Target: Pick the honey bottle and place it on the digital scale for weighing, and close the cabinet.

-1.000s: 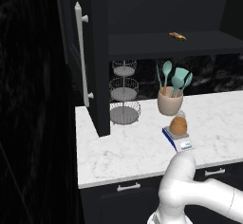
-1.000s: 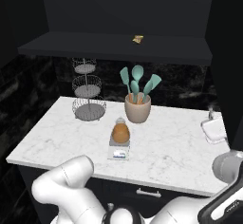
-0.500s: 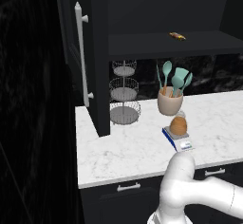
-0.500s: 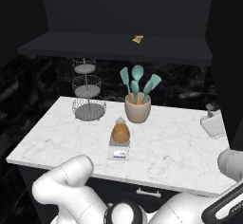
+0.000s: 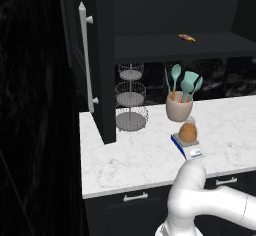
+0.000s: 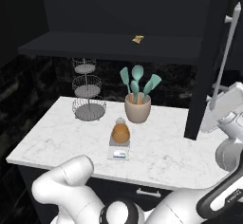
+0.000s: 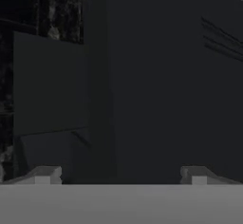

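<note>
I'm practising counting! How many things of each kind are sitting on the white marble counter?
Amber beehive-shaped honey bottle: 1
Blue digital scale with grey plate: 1
Beige utensil crock with teal spatulas: 1
Three-tier wire basket stand: 1
Total: 4

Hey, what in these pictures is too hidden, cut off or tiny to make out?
- digital scale display: too small to read in either base view.
- Small yellow item on the cabinet shelf: too small to identify.
- Right cabinet door: cut by the right base view's edge.
</note>
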